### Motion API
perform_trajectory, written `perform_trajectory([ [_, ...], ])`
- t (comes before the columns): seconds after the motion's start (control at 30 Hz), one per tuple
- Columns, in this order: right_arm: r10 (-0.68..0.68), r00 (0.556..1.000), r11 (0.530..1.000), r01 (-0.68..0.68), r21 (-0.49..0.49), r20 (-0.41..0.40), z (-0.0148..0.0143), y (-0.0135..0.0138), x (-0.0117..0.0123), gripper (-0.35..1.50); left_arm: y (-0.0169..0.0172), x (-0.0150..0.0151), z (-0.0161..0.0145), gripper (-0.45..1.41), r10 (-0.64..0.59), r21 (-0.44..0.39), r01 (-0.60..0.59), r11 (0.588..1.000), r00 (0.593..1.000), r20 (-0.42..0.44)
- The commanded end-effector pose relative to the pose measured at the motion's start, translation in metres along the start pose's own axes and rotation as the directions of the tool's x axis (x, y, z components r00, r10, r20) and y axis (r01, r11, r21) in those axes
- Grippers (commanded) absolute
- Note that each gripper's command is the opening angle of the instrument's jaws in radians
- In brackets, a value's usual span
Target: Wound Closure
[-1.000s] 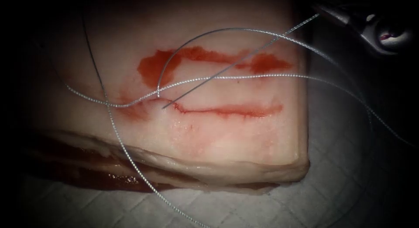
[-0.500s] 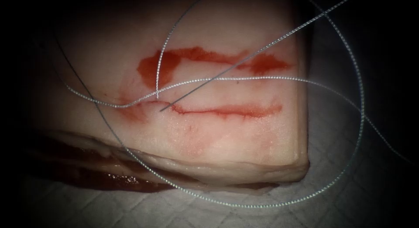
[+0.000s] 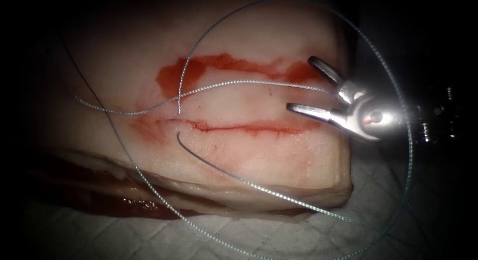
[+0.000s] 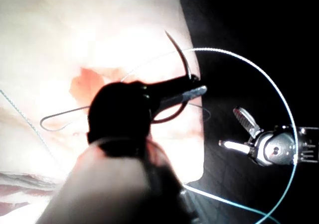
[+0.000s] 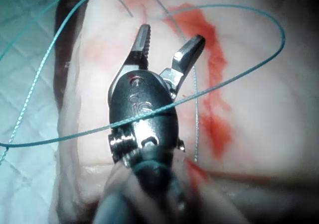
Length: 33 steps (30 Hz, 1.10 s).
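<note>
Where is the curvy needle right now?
The needle is held in the left tool, above the tissue, not in it. The right tool is open, holding nothing.

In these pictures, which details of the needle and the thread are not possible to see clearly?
- Left wrist view: the left hand is shut on the needle, tip free; the hand's dark body hides the needle's rear, so where it ends is unclear.
- Endoscope view: the thread runs off the lower edge.
- Endoscope view: whether thread enters the tissue beside the cut is too small to tell.
- The right hand is open, holding nothing.
</note>
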Motion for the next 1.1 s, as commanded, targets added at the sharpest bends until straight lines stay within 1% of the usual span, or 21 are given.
perform_trajectory([
  [0.03,-0.004,1.0,1.0,0.005,-0.028,0.003,0.0023,0.002,0.0002,0.68,0.0006,0.0004,0.0004,-0.45,0.001,0.003,-0.001,1.0,1.0,-0.002],
  [0.1,-0.008,1.0,0.999,0.008,-0.045,0.014,0.0033,0.0028,0.0001,0.64,0.0006,0.0004,0.0004,-0.45,0.001,0.003,-0.001,1.0,1.0,-0.002],
  [0.2,-0.012,1.0,0.998,0.013,-0.062,0.025,0.0055,0.0039,0.0,0.47,0.0006,0.0005,0.0004,-0.45,0.002,0.003,-0.002,1.0,1.0,-0.002],
  [0.23,-0.015,0.999,0.998,0.017,-0.068,0.03,0.0064,0.0044,0.0001,0.42,0.0007,0.0006,0.0005,-0.45,0.003,0.003,-0.003,1.0,1.0,-0.001],
  [0.27,-0.018,0.999,0.997,0.021,-0.074,0.035,0.0071,0.0048,0.0003,0.32,0.0007,0.0007,0.0005,-0.45,0.003,0.005,-0.003,1.0,1.0,-0.004],
  [0.3,-0.023,0.999,0.997,0.026,-0.077,0.038,0.0078,0.0053,0.0007,0.29,0.0007,0.0007,0.0005,-0.45,0.004,0.005,-0.004,1.0,1.0,-0.003],
  [0.4,-0.048,0.998,0.995,0.051,-0.09,0.036,0.0099,0.0067,0.0024,0.26,0.0007,0.0008,0.0006,-0.45,0.004,0.005,-0.004,1.0,1.0,-0.003],
  [0.5,-0.116,0.993,0.986,0.116,-0.123,0.004,0.0114,0.0078,0.0044,0.2,0.0007,0.0008,0.0006,-0.45,0.004,0.005,-0.004,1.0,1.0,-0.003],
  [0.53,-0.145,0.989,0.981,0.143,-0.131,-0.003,0.0117,0.008,0.0049,0.14,0.0006,0.0008,0.0006,-0.45,0.004,0.005,-0.004,1.0,1.0,-0.003],
  [0.57,-0.168,0.986,0.977,0.165,-0.137,-0.012,0.0121,0.0081,0.0055,0.12,0.0006,0.0008,0.0006,-0.45,0.004,0.005,-0.004,1.0,1.0,-0.003],
  [0.63,-0.201,0.979,0.971,0.197,-0.133,-0.02,0.0126,0.0079,0.0063,0.09,0.0006,0.0008,0.0006,-0.45,0.004,0.005,-0.004,1.0,1.0,-0.003],
  [0.67,-0.208,0.978,0.971,0.204,-0.127,-0.024,0.0129,0.0076,0.0066,0.0,0.0006,0.0008,0.0006,-0.45,0.004,0.005,-0.004,1.0,1.0,-0.003],
  [0.8,-0.235,0.971,0.969,0.23,-0.091,-0.051,0.0133,0.0068,0.0074,-0.2,0.0006,0.0008,0.0006,-0.45,0.004,0.005,-0.004,1.0,1.0,-0.003],
  [0.9,-0.264,0.962,0.961,0.257,-0.102,-0.065,0.0136,0.0069,0.0081,-0.23,0.0006,0.0008,0.0006,-0.45,0.004,0.005,-0.004,1.0,1.0,-0.003],
  [1.03,-0.276,0.958,0.957,0.266,-0.113,-0.083,0.0138,0.0075,0.009,-0.23,0.0005,0.0008,0.0006,-0.45,0.004,0.005,-0.004,1.0,1.0,-0.003],
  [1.1,-0.28,0.956,0.954,0.268,-0.134,-0.083,0.0137,0.0078,0.0094,-0.2,0.0005,0.0008,0.0006,-0.45,0.003,0.006,-0.003,1.0,1.0,-0.003],
])
